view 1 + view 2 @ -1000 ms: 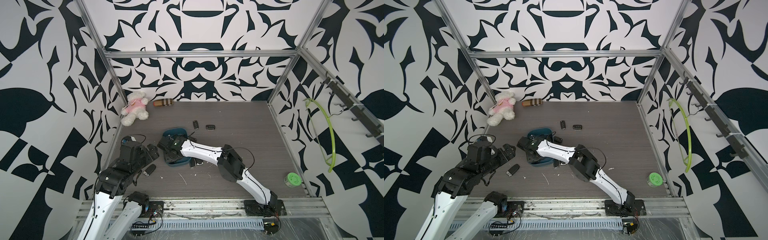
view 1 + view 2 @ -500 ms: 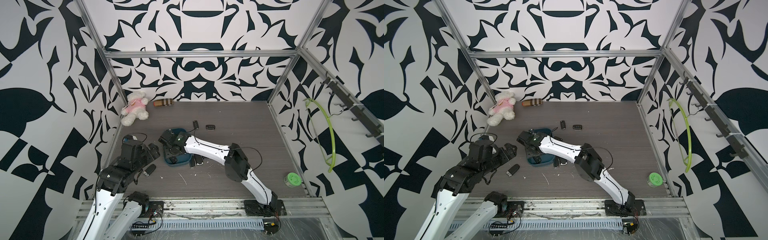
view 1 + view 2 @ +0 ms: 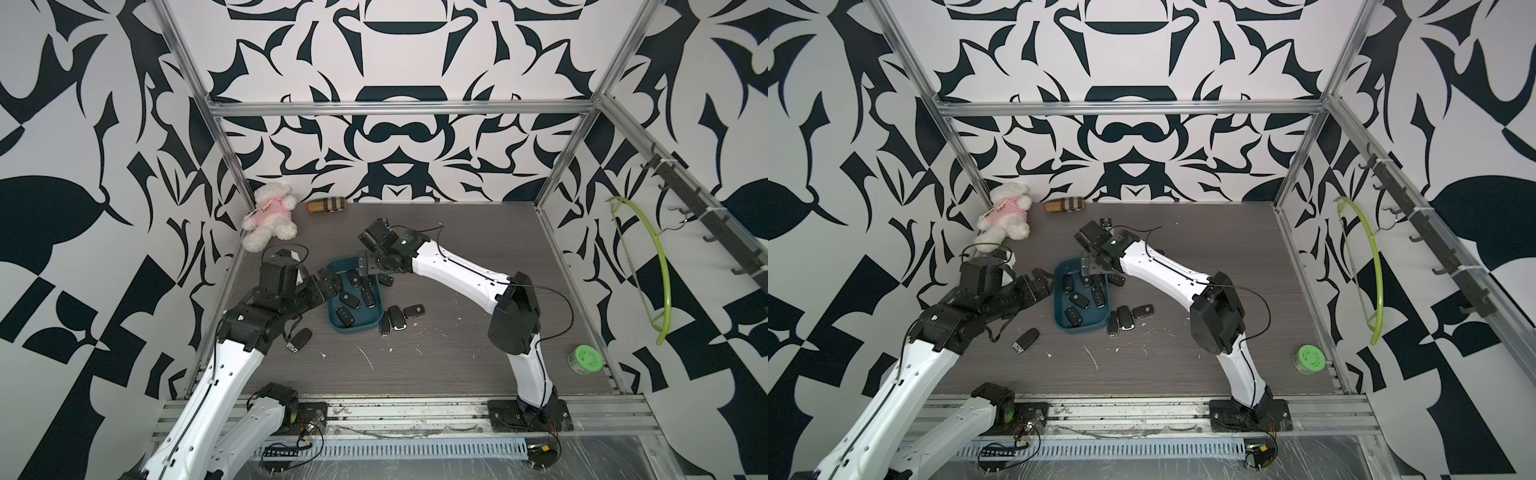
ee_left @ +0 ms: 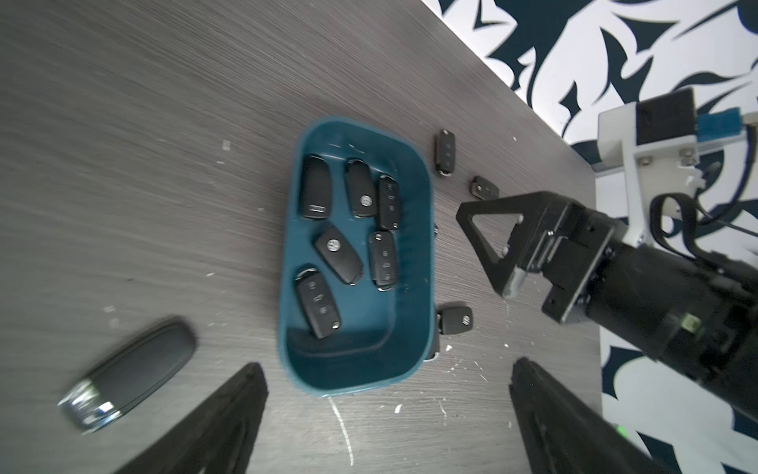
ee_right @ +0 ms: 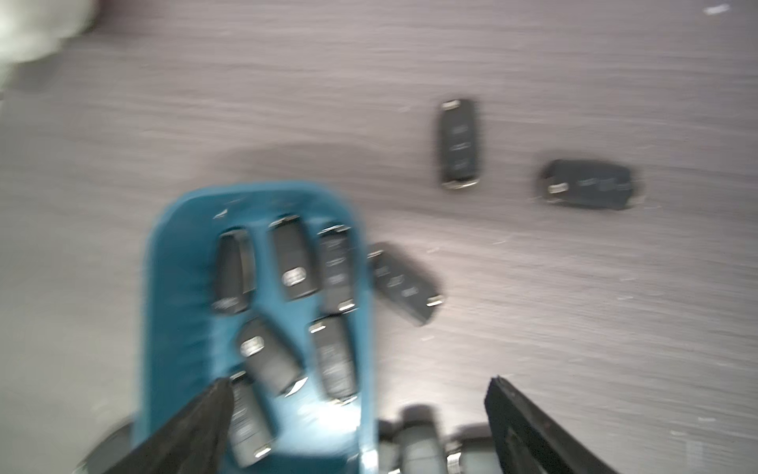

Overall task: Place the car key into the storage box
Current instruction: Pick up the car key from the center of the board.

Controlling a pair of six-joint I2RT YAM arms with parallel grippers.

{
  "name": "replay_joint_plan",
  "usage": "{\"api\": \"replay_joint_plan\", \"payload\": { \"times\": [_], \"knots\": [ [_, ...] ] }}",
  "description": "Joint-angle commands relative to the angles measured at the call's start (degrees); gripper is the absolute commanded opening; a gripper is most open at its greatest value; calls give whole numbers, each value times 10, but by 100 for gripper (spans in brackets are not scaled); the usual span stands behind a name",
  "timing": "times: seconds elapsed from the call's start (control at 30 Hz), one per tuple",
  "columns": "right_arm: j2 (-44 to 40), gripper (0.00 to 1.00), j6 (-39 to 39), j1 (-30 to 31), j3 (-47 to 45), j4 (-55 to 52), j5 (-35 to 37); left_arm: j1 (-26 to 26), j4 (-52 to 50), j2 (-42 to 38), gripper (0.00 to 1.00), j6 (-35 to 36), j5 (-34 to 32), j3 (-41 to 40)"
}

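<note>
Six car keys (image 4: 339, 254) lie inside the storage box (image 4: 352, 371) on the table (image 4: 123, 123); more lie beside it. Both the right claw (image 5: 359, 383), over the box, and left claw (image 4: 387, 367) gape wide, empty

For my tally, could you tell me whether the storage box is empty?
Not empty: the storage box holds six black car keys on its floor.
</note>
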Motion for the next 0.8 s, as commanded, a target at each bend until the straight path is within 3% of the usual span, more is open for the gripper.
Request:
{"api": "replay_joint_plan", "payload": {
  "times": [0.0,0.33,0.53,0.77],
  "knots": [
    [-34,99,-3,-28,-29,2,28,2,64,40,99,19,73,25],
    [-14,99,75,-118,-88,32,-17,1,106,160,99,39,117,81],
    [37,100,109,-149,-80,54,-62,1,116,199,99,62,133,105],
    [83,100,129,-170,-50,86,-87,1,149,237,99,69,196,120]
  ]
}}
